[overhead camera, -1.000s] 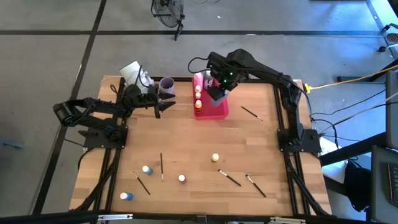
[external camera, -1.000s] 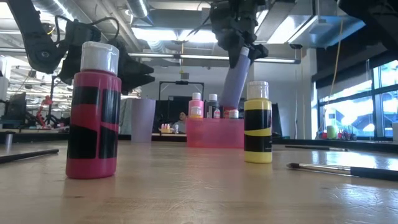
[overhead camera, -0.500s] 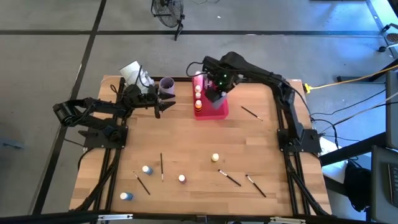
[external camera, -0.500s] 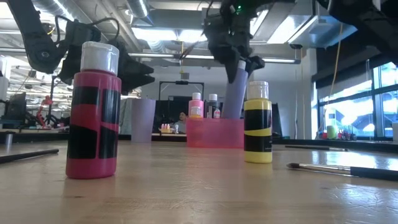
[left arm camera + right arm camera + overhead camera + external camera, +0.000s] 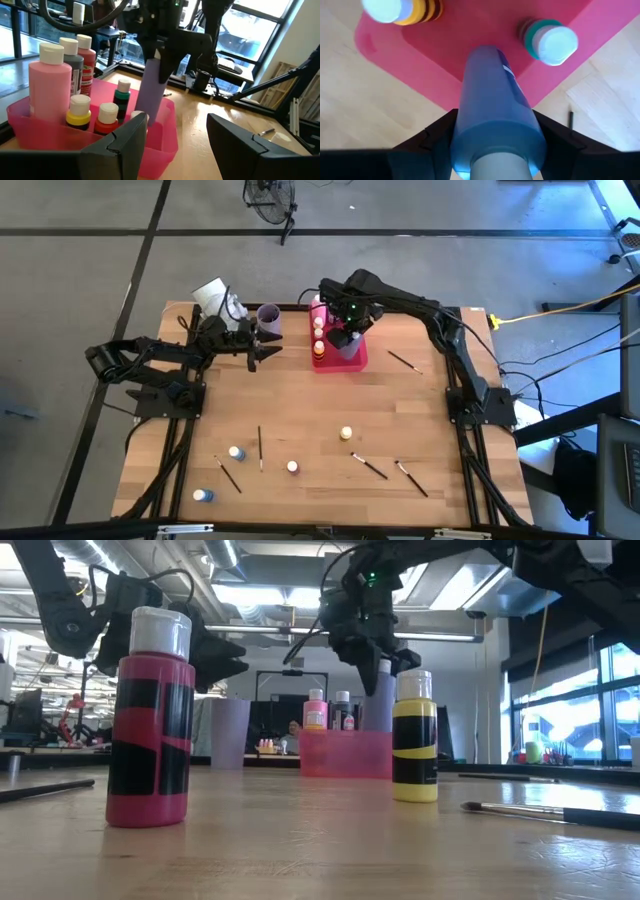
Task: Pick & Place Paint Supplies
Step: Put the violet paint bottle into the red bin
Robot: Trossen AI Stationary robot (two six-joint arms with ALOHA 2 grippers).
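A pink-red tray [image 5: 352, 360] at the table's far middle holds several paint bottles [image 5: 80, 107]. My right gripper [image 5: 345, 330] hangs over it, pointing down, shut on a tall purple bottle [image 5: 152, 85]; the low view shows this bottle [image 5: 380, 700] behind a yellow bottle [image 5: 414, 736]. My left gripper [image 5: 262, 345] is held level and open, left of the tray near the lilac cup [image 5: 268, 318], with nothing in it. Loose bottles [image 5: 346, 434] [image 5: 236, 452] stand upright and thin brushes [image 5: 260, 448] [image 5: 369, 466] lie flat on the near half of the table. My right gripper pinches the purple bottle's upper body, just below its pale cap [image 5: 495, 167], between its two fingers [image 5: 436, 136], coming from above and pointing down. The bottle hangs cap up and slightly tilted. Its lower end [image 5: 145, 111] is inside the tray, below the rim; I cannot tell whether it touches the floor.
A large red bottle [image 5: 150, 720] stands close to the low camera. One brush [image 5: 402, 361] lies right of the tray, and others [image 5: 411, 477] [image 5: 228, 474] near the front edge. A white object [image 5: 215, 295] sits at the far left corner. Bare wood spans the table's middle.
My right gripper has gone down toward the tray and slightly toward the table's left edge, still shut on the purple bottle. The bottle's lower end, which was above the tray's rim, has sunk inside the tray.
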